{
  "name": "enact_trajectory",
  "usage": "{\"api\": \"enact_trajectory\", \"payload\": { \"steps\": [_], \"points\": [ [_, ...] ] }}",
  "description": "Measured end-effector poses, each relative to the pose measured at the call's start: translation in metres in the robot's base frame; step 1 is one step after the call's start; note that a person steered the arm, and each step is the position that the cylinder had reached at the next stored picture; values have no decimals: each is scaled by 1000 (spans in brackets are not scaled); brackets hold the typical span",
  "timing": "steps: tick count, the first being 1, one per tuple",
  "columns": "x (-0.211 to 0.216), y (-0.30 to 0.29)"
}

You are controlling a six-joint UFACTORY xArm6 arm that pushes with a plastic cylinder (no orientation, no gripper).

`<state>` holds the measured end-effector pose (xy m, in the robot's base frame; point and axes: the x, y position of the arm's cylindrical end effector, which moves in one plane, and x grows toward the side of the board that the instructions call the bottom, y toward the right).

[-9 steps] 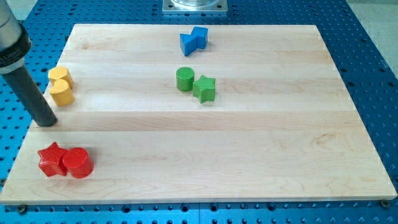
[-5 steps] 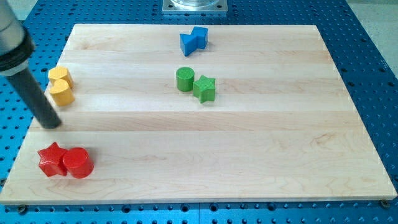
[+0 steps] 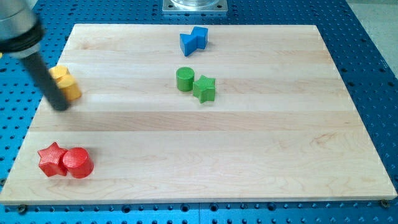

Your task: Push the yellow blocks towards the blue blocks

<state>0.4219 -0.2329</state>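
My tip (image 3: 61,107) touches the yellow blocks (image 3: 65,84) from the view's left, blue blocks (image 3: 193,40) well right.

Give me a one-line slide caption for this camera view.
My tip presses against the yellow blocks at the board's left edge, far from the blue blocks at the view's top.

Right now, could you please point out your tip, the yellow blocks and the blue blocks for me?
my tip (image 3: 61,107): camera view, the rod's very lower end.
yellow blocks (image 3: 68,85): camera view, top face of the nearer block, beside the rod.
blue blocks (image 3: 188,42): camera view, top of the left block.
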Motion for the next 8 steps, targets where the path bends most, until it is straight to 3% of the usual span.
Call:
{"api": "enact_trajectory", "payload": {
  "steps": [1,2,3,4,5,6,7,8],
  "points": [
    [-6,75],
    [22,0],
    [-33,-71],
    [-60,-55],
    [-75,61],
    [-51,50],
    [7,14],
    [29,61]
  ]
}}
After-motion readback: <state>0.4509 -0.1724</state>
